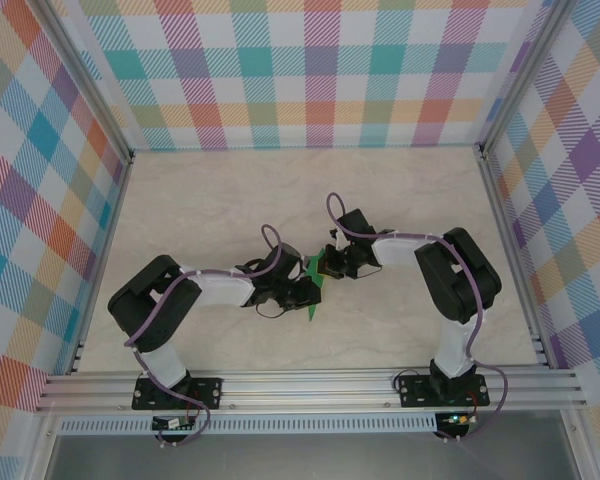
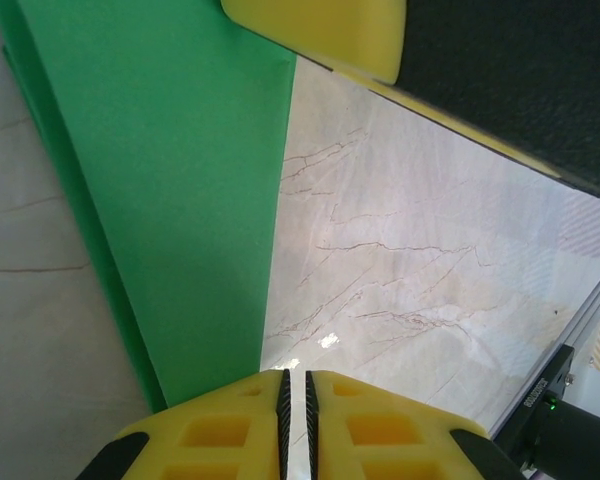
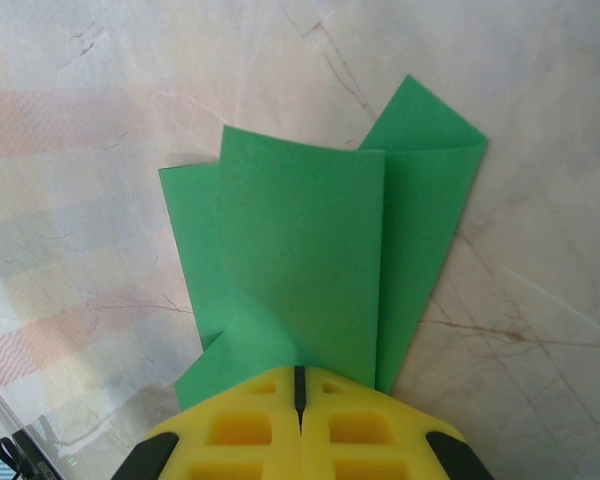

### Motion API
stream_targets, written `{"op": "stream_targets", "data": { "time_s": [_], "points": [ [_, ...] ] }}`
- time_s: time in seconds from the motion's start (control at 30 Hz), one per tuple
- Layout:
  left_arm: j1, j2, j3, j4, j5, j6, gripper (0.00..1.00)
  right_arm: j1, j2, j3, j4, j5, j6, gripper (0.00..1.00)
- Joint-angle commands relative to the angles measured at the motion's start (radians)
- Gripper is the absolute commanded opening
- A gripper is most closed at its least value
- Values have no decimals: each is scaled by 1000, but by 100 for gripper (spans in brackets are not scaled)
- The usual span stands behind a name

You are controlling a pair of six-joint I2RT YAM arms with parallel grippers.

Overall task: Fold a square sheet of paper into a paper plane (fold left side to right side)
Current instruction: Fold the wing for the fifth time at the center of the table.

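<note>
At the table (image 1: 220,200) centre, right claw (image 3: 298,374) clamps the folded green sheet (image 3: 310,250), hiding its end; left claw (image 2: 295,378), nearly together, overlaps its edge.

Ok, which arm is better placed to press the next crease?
Left, probably. The right pincer pinches the green paper, anchoring it; the left pincer sits nearly shut beside its edge, free to press.

The left arm (image 1: 220,290) and right arm (image 1: 460,275) were built of bulky black joints and smooth white link shells, each trailed by a looping purple cable (image 1: 270,228). Their black base plates (image 1: 177,392) sat at seven and five o'clock. The fingers (image 3: 245,435) were yellow blocks with square recesses.
</note>
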Motion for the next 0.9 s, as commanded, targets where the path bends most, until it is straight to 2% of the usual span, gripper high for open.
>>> {"op": "stream_targets", "data": {
  "time_s": [0.0,0.57,0.87],
  "points": [
    [-22,14,-25,-45,-10,-4,14,7,48,-15,-118,53,-22,0],
    [-33,-16,-98,-76,-21,-4,13,6,61,-6,-132,61,-24,0],
    [-78,-82,-159,-92,-12,-9,12,7,70,2,-138,61,-24,0]
  ]
}}
